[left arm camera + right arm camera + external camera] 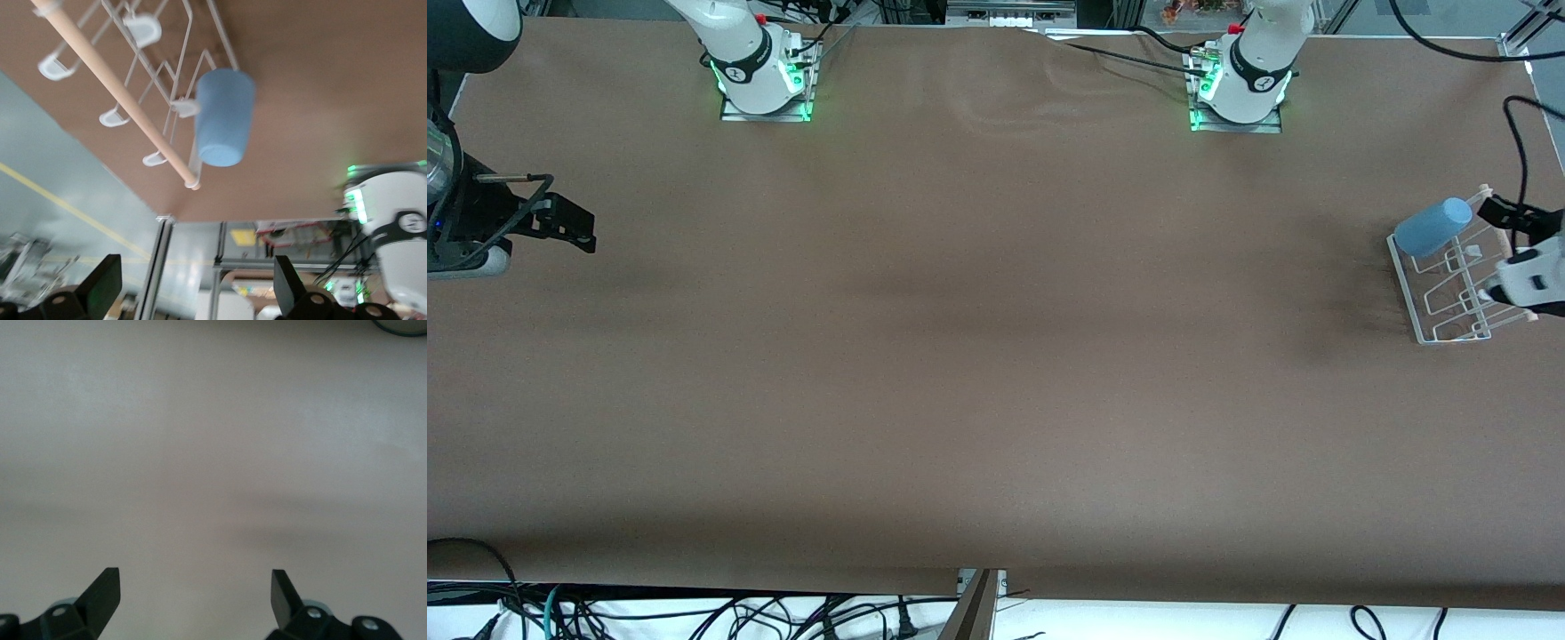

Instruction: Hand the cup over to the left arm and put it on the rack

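The left hand [1516, 233] was partly cut off at the frame edge over the rack [1449, 293], fingers spread, holding nothing. The cup [1432, 226] sat tilted on the rack at the counter's [996, 356] left-arm end. The right hand [560, 220] waited spread, empty, over bare counter.

Brown table cover [978, 356] spans my whole workspace, with faint ripples up near the arm bases. Loose black cables [694, 613] tangle on the white floor strip just past the table edge nearest the front camera. Another black cable [1449, 44] loops off the corner at my left arm's end.
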